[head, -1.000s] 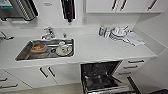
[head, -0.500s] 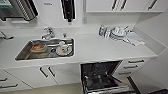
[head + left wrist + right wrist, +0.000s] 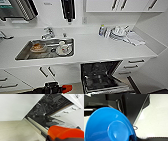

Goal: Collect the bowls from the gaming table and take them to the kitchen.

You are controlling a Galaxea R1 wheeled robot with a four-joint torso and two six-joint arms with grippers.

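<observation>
The left jaws (image 3: 58, 88) hold an orange-red bowl (image 3: 65, 132) low before the cabinets; the right jaws grasp a blue bowl (image 3: 107, 126). The sink (image 3: 23, 53), near the counter's (image 3: 100, 50) left end, lies ahead and left, nearer the left arm. The open dishwasher (image 3: 102, 77) gapes just beside it.

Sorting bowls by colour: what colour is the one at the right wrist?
Bright blue bowl, right wrist view.
</observation>
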